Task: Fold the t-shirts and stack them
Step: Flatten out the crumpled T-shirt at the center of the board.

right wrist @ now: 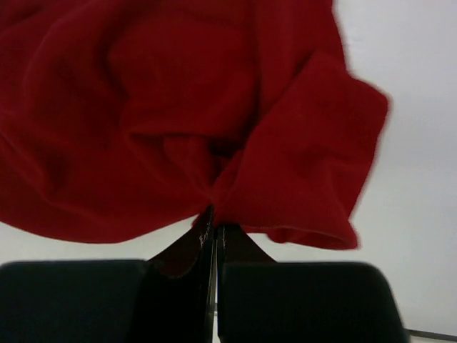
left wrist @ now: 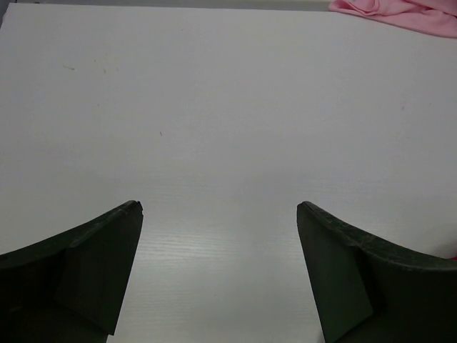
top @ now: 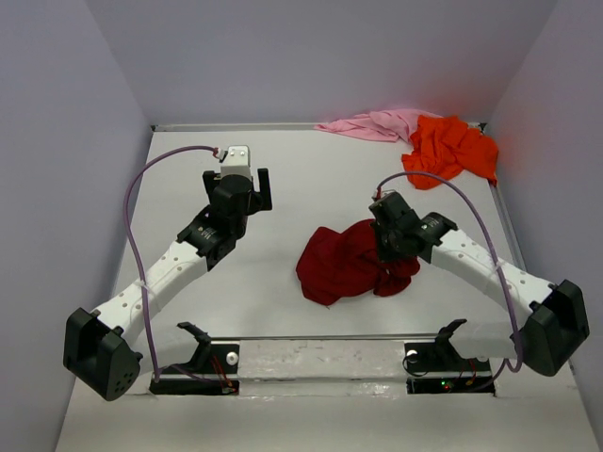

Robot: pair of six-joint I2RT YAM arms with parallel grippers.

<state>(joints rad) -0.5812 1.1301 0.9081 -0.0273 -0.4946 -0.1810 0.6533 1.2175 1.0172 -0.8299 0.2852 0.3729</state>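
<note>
The dark red t-shirt (top: pixel 344 264) is lying crumpled mid-surface (top: pixel 311 179); the orange t-shirt (top: pixel 452 149) and pink t-shirt (top: pixel 372 123) are bunching at the far right corner. The right jaws are pinching a red fold; the left jaws are gaping empty. The cloth is probably limp and light, best taken at hems or shoulder corners.
</note>
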